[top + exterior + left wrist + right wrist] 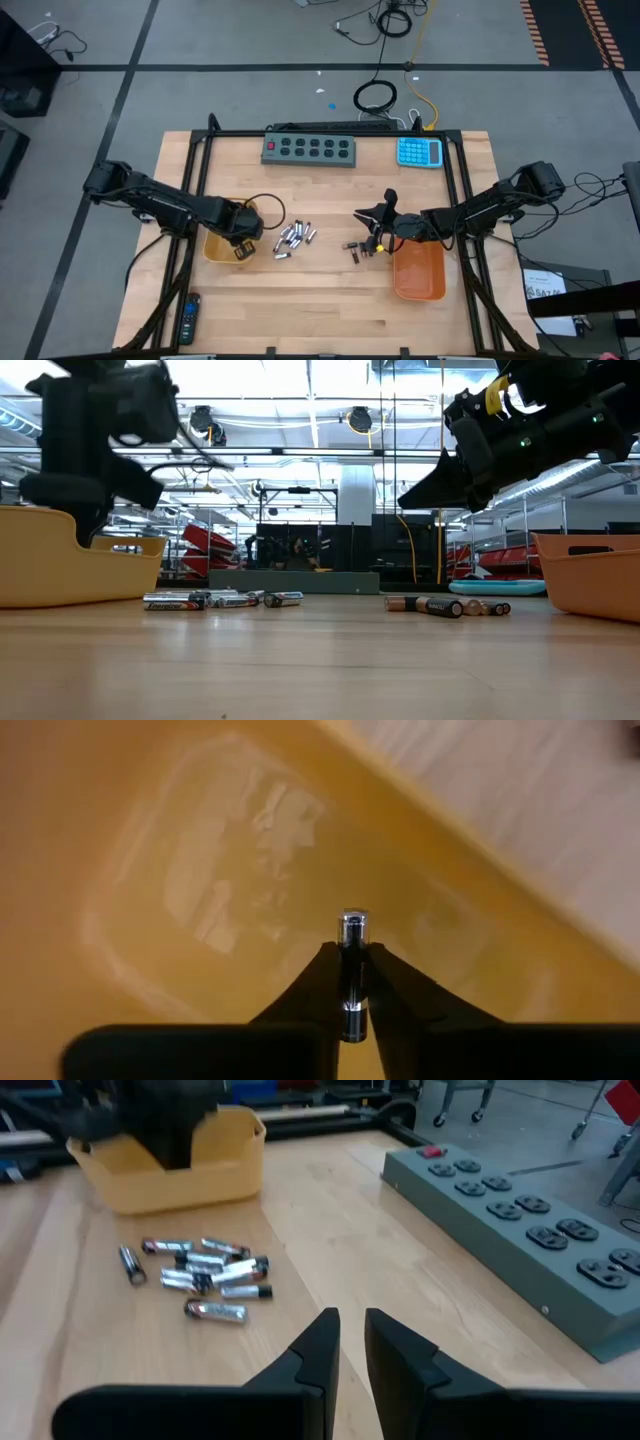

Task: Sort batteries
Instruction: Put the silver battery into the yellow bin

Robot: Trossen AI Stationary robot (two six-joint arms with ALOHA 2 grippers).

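Observation:
My left gripper [352,952] hangs over the inside of the yellow tray [216,246] on the table's left and is shut on one silvery battery [352,960]. A cluster of silvery batteries [293,237] lies on the wood just right of that tray, also seen in the right wrist view [205,1270]. A few darker batteries [355,248] lie near the orange tray [418,275]. My right gripper [350,1320] hovers above the table between the dark batteries and the power strip, holding nothing, with a narrow gap between its fingers. My left gripper pinches the silvery battery between its two fingers [322,982], which lie along the cell. The battery's metal end [352,923] sticks out past the fingertips. The fingers point down from above, and the battery is lifted clear over the yellow tray's floor [230,890].
A grey power strip [309,149] and a blue calculator [420,152] sit along the far edge. A black remote [189,318] lies at the near left corner. Black frame rails [200,170] run along the table's sides. Batteries lie on the wood between the two trays.

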